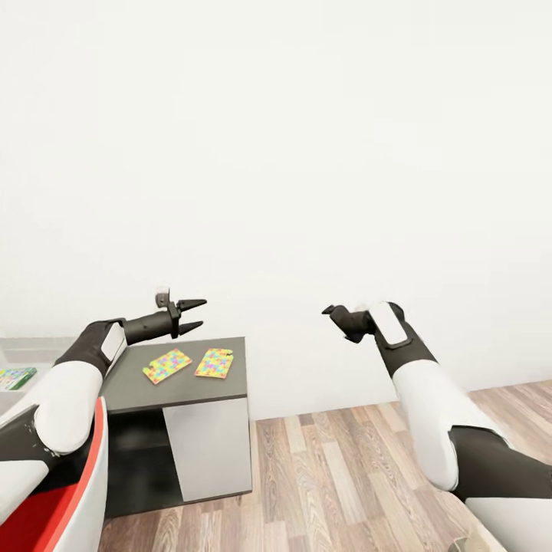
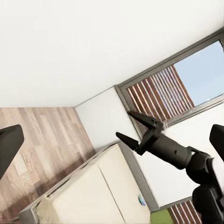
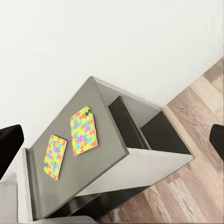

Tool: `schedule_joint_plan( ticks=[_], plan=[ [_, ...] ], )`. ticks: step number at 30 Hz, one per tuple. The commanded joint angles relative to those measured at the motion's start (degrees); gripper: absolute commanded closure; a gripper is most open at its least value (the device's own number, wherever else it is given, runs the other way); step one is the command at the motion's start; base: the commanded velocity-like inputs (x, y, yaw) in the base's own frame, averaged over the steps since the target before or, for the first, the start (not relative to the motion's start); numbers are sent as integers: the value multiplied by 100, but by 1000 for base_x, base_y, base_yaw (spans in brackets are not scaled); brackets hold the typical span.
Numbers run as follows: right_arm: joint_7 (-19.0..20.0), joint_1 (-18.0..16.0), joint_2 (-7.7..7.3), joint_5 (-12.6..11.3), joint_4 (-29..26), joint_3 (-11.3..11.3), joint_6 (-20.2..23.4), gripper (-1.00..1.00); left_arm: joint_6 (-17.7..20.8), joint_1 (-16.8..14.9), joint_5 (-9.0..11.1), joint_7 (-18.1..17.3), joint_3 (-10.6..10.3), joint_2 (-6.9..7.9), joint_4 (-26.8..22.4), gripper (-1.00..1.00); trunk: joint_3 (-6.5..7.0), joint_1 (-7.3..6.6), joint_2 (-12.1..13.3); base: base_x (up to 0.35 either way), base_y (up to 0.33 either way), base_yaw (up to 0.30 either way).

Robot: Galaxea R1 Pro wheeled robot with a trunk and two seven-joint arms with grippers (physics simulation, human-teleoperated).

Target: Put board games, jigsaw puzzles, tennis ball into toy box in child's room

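I am holding my left end effector (image 1: 195,316) wide open over the dark grey bench (image 1: 138,387); two multicoloured jagged puzzle panels (image 1: 167,365) (image 1: 214,363) are lying near its far edge; my right end effector (image 2: 132,127) is open too.

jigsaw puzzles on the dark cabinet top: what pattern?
Interlocked yellow, pink, blue and green pieces on both jigsaw puzzles; clearest in the right wrist view.

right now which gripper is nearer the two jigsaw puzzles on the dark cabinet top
Left. The left gripper, open, hovers high up, well clear of the jigsaw puzzles on the cabinet top. The right gripper hangs well off to the side, over the wood floor.
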Motion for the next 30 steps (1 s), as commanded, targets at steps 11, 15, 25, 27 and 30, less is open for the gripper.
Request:
schedule_joint_plan(
  ticks=[11,15,25,27,30],
  plan=[
    [-61,898,30,1014,-23,807,-580,-100,-376,119,-208,241,40,18,0,-100,-3,2,-5,0,0,-7],
    [-52,1271,-34,1152,-47,802,-702,-100,-416,212,-210,298,36,14,0,-100,-3,2,-5,0,0,0],
    [296,1818,-713,938,-56,529,-741,-100,-764,345,-230,334,32,26,0,-100,-3,2,-5,0,0,0],
    [342,1985,-742,915,-56,515,-756,-100,-791,399,-268,338,31,29,-4,-100,-3,2,-5,-18,5,0],
    [464,2123,-772,901,-56,505,-763,-100,-903,465,-356,337,31,33,-11,-100,-3,2,-5,-145,79,2]
  ],
)
